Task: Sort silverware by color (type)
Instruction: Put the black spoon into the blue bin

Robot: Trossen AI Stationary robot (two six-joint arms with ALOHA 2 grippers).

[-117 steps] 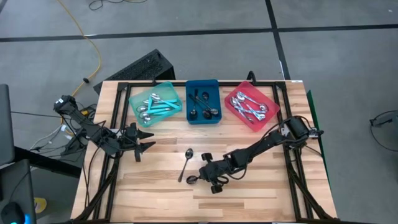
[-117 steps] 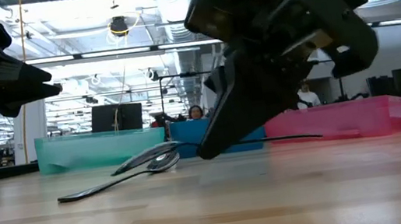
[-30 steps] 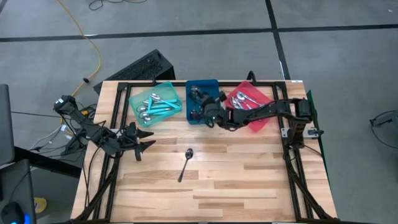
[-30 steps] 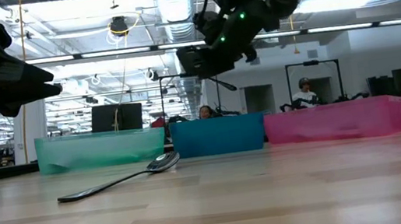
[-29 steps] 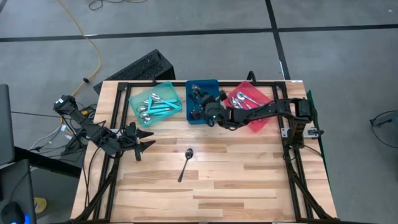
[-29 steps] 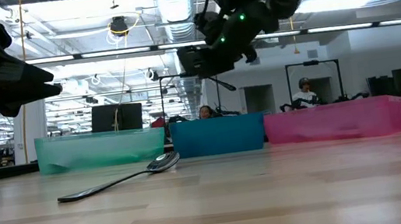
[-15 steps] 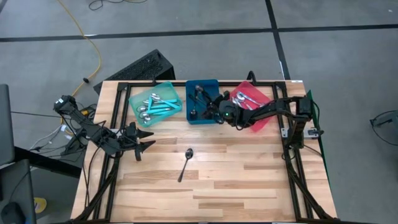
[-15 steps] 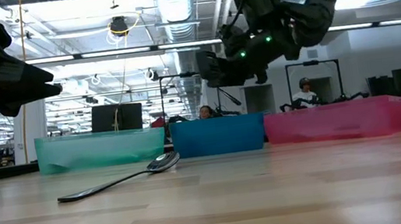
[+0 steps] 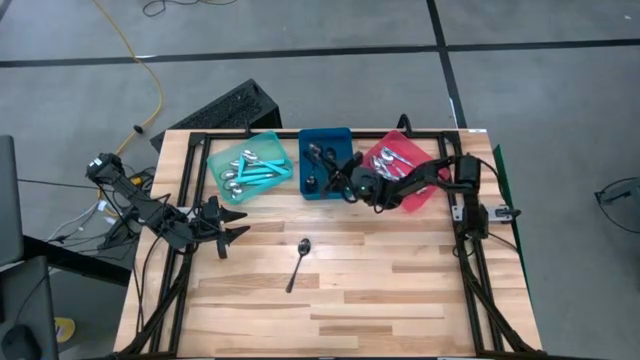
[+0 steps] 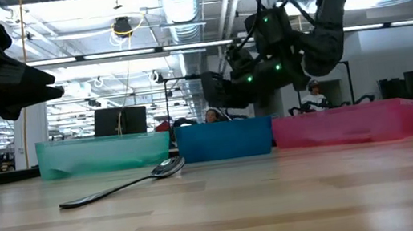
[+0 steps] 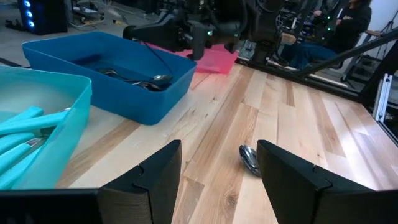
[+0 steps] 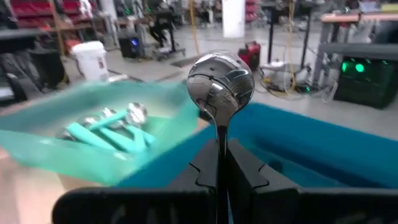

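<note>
My right gripper (image 12: 221, 149) is shut on a dark shiny spoon (image 12: 220, 84) and hovers over the right side of the blue tray (image 9: 326, 140), pointing toward the table's left; it also shows in the high view (image 9: 345, 183) and the low view (image 10: 220, 93). Another spoon (image 9: 300, 262) lies flat on the bare table, its bowl toward the trays. My left gripper (image 11: 217, 177) is open and empty above the table's left part (image 9: 232, 226). The teal tray (image 9: 222, 150) holds teal-handled spoons and the red tray (image 9: 420, 195) holds silver ones. My right gripper pinches the spoon's handle (image 12: 221, 134) just behind the bowl between its two fingers. The fingers lie about level, coming from the table's right, along the spoon. The bowl sticks out past the fingertips, clear of the tray below. The rest of the handle is hidden between the fingers.
The three trays stand side by side along the table's far edge, the blue one with several dark spoons in it (image 11: 134, 76). Bare wood lies around the loose spoon (image 11: 250, 159). Black frame rails run along the table's edges (image 9: 465, 270).
My right gripper, still shut on the spoon, has gone toward the table's far edge, from over the bare table to over the blue tray's right side, as the arm folds back. The loose spoon and my left gripper have kept still.
</note>
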